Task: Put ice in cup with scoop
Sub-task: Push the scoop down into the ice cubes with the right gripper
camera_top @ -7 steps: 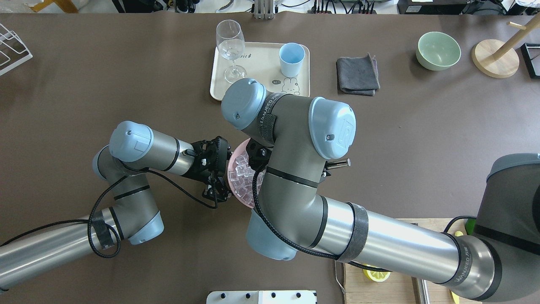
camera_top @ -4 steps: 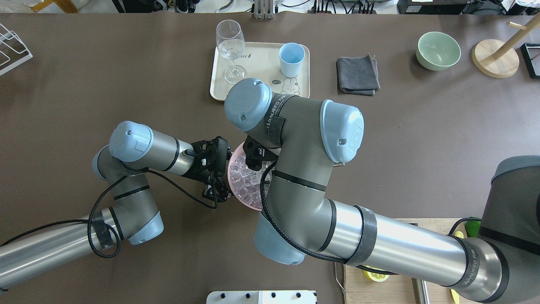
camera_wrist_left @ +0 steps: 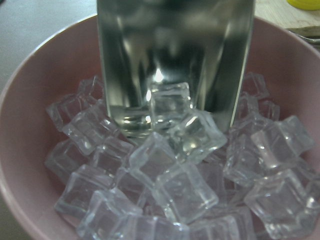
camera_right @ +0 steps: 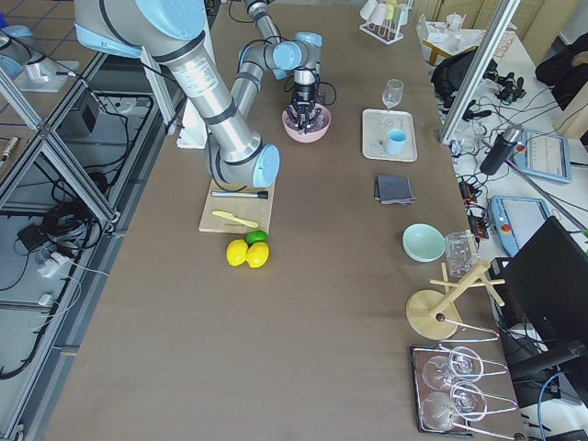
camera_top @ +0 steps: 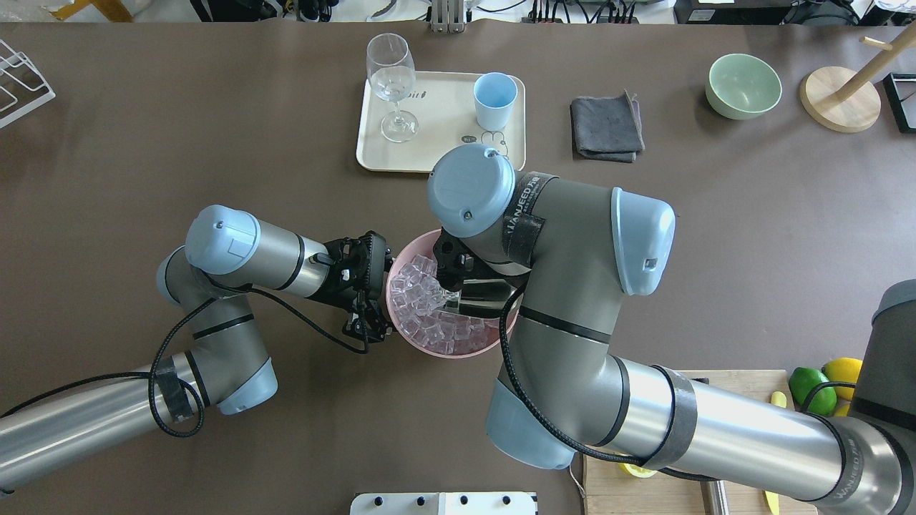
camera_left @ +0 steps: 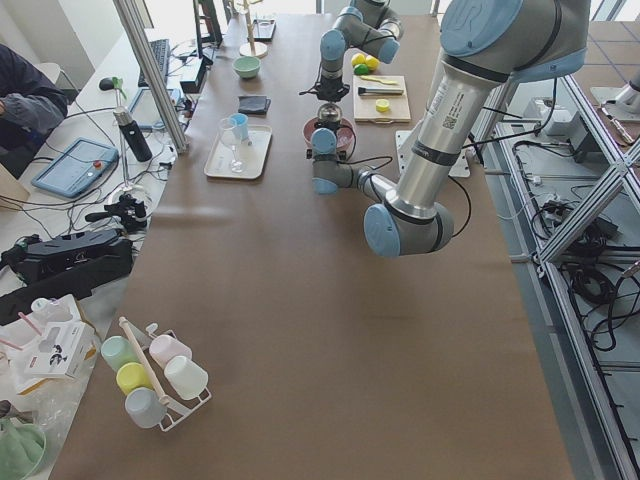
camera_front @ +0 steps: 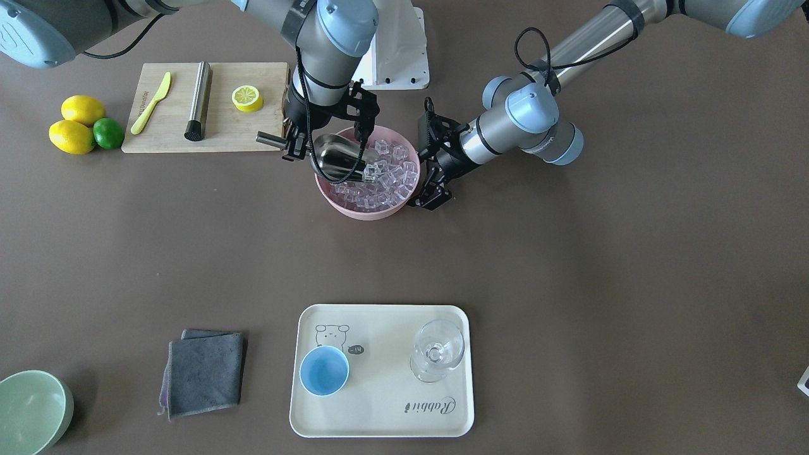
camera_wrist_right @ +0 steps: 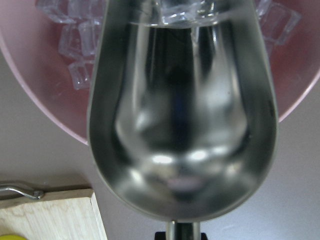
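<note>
The shiny steel scoop [camera_front: 338, 161] lies low in a pink bowl [camera_front: 354, 212] full of clear ice cubes [camera_front: 385, 183]. Its mouth touches the cubes, as the left wrist view [camera_wrist_left: 175, 60] shows. In the right wrist view the trough [camera_wrist_right: 182, 125] looks empty, with cubes at its lip. My right gripper [camera_front: 292, 136] is shut on the scoop's handle at the bowl's edge. My left gripper [camera_front: 422, 169] is at the bowl's opposite rim and is wide open. The light-blue cup [camera_front: 323, 371] stands empty on a cream tray [camera_front: 379, 417], far from both grippers.
A clear stemmed glass [camera_front: 437, 354] shares the tray. A grey cloth [camera_front: 205, 371] and a pale green bowl [camera_front: 31, 411] lie beside it. A cutting board [camera_front: 221, 126] near the robot's base carries a steel cylinder [camera_front: 197, 101], a lemon half and a yellow knife; lemons and a lime [camera_front: 79, 126] lie beside it.
My right arm has swung to the right in the overhead view, turning the scoop slightly in place and uncovering more of the bowl and ice. My left arm has not moved.
</note>
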`<state>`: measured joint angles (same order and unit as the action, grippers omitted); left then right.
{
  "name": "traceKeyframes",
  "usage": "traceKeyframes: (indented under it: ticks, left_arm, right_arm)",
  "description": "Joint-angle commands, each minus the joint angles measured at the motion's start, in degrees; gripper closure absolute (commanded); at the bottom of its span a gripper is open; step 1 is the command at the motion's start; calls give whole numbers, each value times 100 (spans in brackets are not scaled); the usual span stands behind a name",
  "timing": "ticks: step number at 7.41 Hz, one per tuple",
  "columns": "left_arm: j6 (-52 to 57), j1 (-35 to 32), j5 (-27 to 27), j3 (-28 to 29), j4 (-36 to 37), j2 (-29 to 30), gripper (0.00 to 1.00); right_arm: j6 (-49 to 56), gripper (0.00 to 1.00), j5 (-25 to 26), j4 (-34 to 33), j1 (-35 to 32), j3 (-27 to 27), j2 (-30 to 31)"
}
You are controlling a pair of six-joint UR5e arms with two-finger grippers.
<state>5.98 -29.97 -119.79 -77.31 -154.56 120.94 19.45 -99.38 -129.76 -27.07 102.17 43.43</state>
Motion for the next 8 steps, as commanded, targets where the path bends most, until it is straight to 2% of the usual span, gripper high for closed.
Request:
traceKeyframes:
  ticks: [1,2,5,8]
  left_arm:
    - [0,0,0,5,5,0,4]
    - [0,9,0,5,5,0,4]
    - [17,26,0,5,13,0,4]
    - [18,35,9,5,31,0,4]
  right_arm:
    - [-405,100,-2,555,0,-47,140]
    - [-415,100,6,565,0,-100,157]
    - [-791,100,-29,1275,0,-110,341]
    - [-968,100,-55,1725,0,101,561]
